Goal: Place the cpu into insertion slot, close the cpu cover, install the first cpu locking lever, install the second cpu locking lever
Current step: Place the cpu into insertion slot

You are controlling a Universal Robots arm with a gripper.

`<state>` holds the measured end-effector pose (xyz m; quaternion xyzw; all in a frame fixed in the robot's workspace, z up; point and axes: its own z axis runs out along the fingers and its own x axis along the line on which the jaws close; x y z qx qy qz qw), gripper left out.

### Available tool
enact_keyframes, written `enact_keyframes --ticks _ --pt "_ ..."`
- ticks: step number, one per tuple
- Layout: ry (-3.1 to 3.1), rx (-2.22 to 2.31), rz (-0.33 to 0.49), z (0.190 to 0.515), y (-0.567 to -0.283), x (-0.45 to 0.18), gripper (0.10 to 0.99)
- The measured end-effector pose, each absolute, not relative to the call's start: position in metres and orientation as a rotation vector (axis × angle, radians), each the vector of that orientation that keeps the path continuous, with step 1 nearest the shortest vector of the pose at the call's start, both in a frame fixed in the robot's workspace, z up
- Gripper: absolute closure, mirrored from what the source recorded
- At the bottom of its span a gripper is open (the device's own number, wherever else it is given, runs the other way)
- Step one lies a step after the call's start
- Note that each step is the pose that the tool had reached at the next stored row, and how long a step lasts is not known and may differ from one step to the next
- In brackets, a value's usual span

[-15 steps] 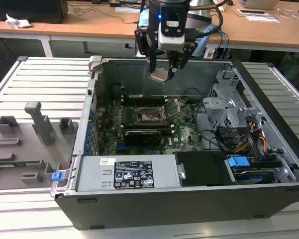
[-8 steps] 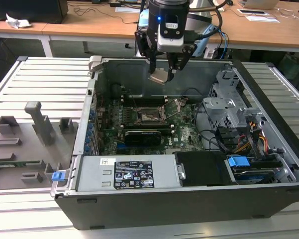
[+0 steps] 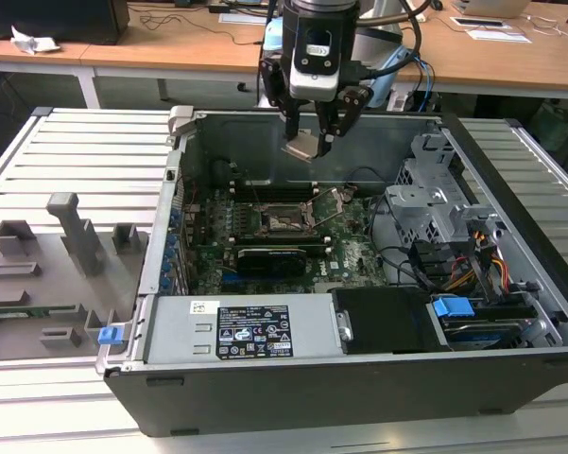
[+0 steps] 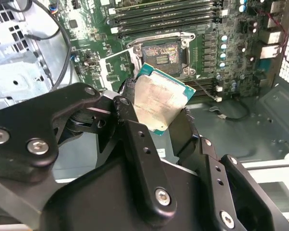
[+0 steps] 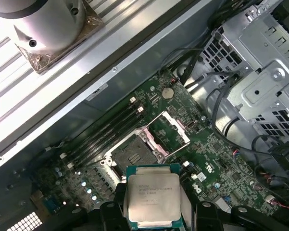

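Clamped on the cpu (image 5: 153,197), the claw (image 5: 153,208) grips it by two opposite edges, one black finger on each side, and the pale metal top faces the camera in both wrist views. In the exterior view the chip (image 3: 301,148) hangs tilted between the fingertips, inside the open top of the computer case (image 3: 312,402) and well above the motherboard (image 3: 354,257). It is not yet seated. I judge this part light, thin and stiff, so weight is no worry. The smooth metal lid looks slippery and the underside contacts are likely delicate, so the bare green rim at the sides is the right place to hold it, as it is held now, with no more squeeze than needed. Below the chip lies the insertion slot (image 5: 134,153), its dark centre uncovered. Just beside it the cpu cover (image 4: 108,63) stands swung open, with green board visible through its window. Next to the socket run the long black memory slots (image 5: 103,134). Farther off in the exterior view, a ribbed metal table (image 3: 76,151) carries the case, and a wooden desk (image 3: 170,47) stands behind.
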<state>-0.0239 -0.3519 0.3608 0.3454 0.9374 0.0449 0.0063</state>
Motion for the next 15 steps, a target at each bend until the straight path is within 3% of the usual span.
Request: enact_keyframes --ticks 15 --pt "2.879 1.211 0.138 0.3569 -0.3519 -0.0239 0.557"
